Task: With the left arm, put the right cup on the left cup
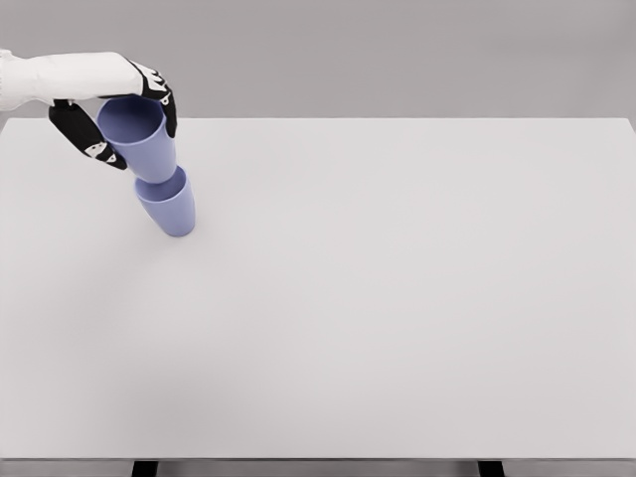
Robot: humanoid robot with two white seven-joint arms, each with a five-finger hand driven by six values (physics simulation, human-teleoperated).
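left arm [60,78]: white, enters from the left edge in the upper left of the frame; its upper part is cut off by the edge.
left hand [119,117]: black and white fingers wrapped around the upper cup, one group over the right side of the rim, another along the left wall; the palm is mostly hidden behind the cup.
upper cup [139,139]: blue-violet, held in the left hand, open mouth facing up and toward the camera, tilted with its base pointing lower right.
lower cup [169,209]: same colour, standing on the table in the upper left of the frame, leaning slightly; its mouth is partly hidden behind the upper cup's base.
contact between cups: the upper cup's base is held just above the lower cup's mouth; its bottom edge is in plain view.
table [397,298]: pale grey-white top filling most of the frame; two dark leg stubs show at the bottom edge.
right arm: not seen anywhere in the frame.
background: plain grey wall above the table's far edge.
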